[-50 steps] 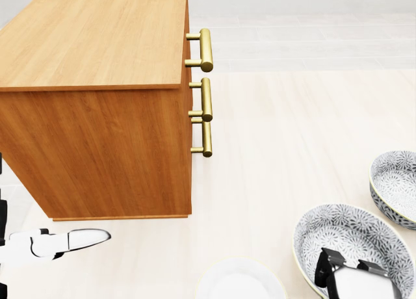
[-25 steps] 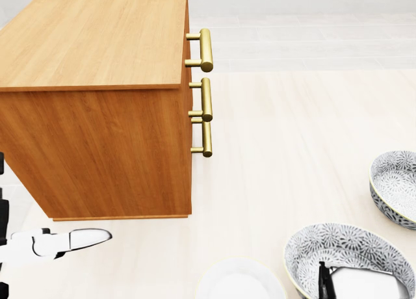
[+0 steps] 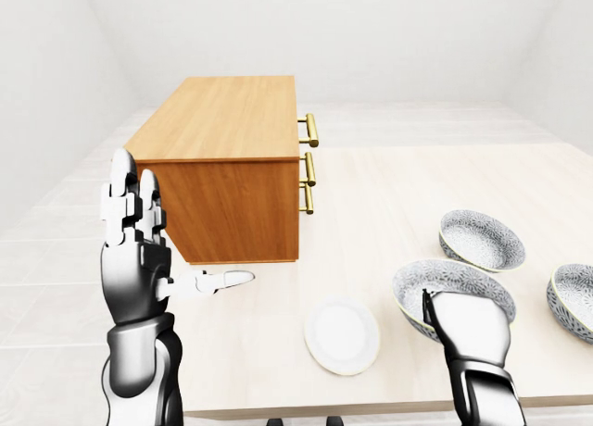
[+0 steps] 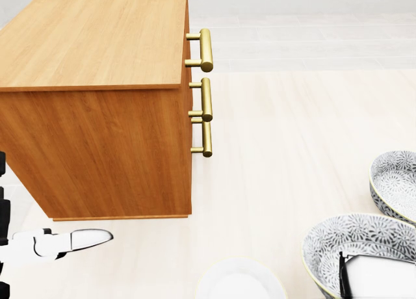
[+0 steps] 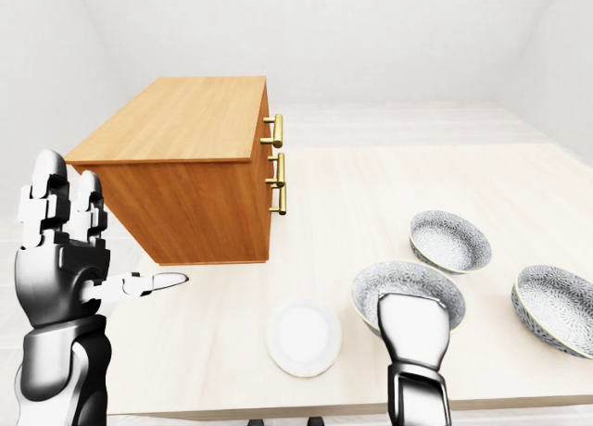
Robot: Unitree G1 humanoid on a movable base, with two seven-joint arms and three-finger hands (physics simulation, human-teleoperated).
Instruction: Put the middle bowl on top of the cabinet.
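Note:
Three grey-patterned bowls show at the right of the left-eye view. The nearest one (image 3: 451,287) is held over the table, tilted, with my right hand (image 3: 468,326) shut on its near rim; the hand's white back hides that rim. In the head view this bowl (image 4: 351,237) and the hand (image 4: 376,277) sit at the bottom right. Another bowl (image 3: 481,240) rests further up the table, and the third (image 3: 574,301) lies at the right edge. The wooden cabinet (image 3: 227,120) stands at upper left, its top bare. My left hand (image 3: 153,250) is raised open beside the cabinet's near side.
A white plate (image 3: 342,335) lies on the light table (image 3: 389,194) between my hands, near the bottom edge. Three gold handles (image 4: 205,49) stick out of the cabinet's right face. White walls and a tiled floor surround the table.
The bowl in my right hand slid a little left, then right and up in the head view, and the black fingers inside it are now mostly hidden. The left hand barely moved.

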